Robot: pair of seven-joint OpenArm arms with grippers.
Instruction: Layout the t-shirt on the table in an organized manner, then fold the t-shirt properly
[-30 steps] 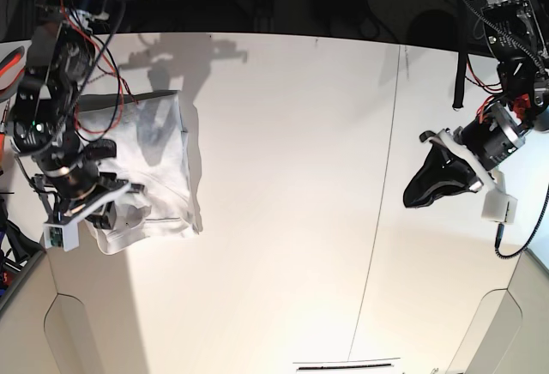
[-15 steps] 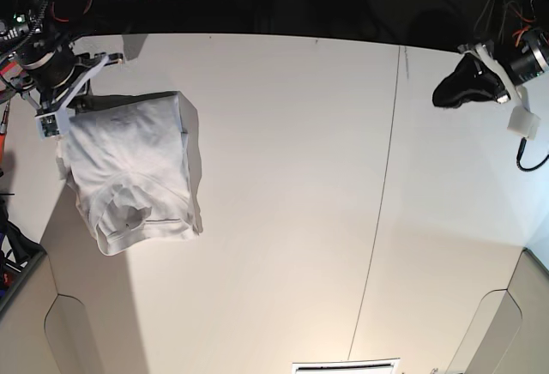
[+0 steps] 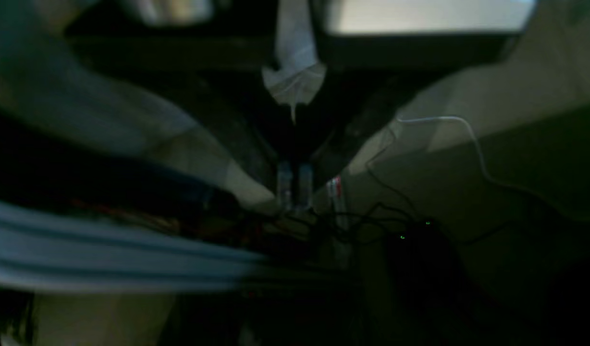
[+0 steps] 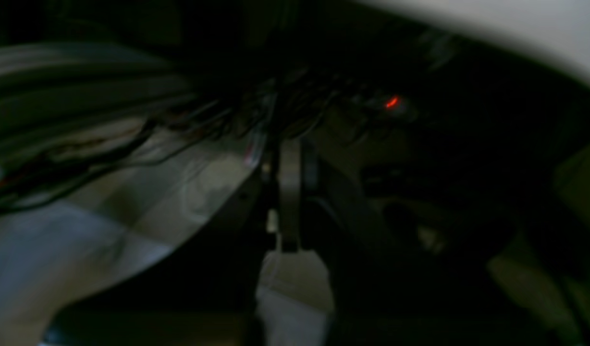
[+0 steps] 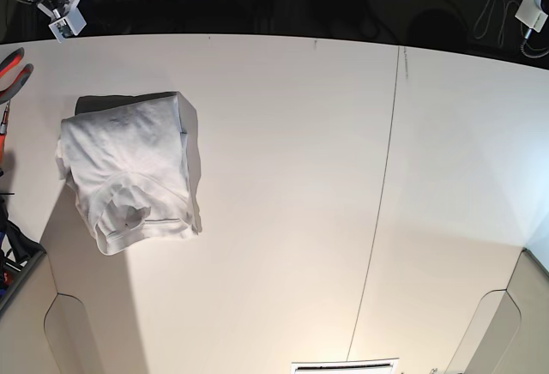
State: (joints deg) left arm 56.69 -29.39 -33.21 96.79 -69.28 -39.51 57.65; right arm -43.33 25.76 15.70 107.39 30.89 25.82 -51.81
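Both wrist views dark, blurred

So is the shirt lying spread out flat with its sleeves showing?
No, the shirt sits folded into a compact bundle near one side of the table, collar up, no sleeves spread out.

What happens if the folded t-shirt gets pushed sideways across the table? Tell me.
The t-shirt would likely bunch rather than slide whole: it looks soft and wrinkled. Its stacked layers may shift apart, since nothing pins them. The smooth table should offer little drag.

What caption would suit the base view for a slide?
Folded white t-shirt lying on the table, both arms pulled up to the far corners.
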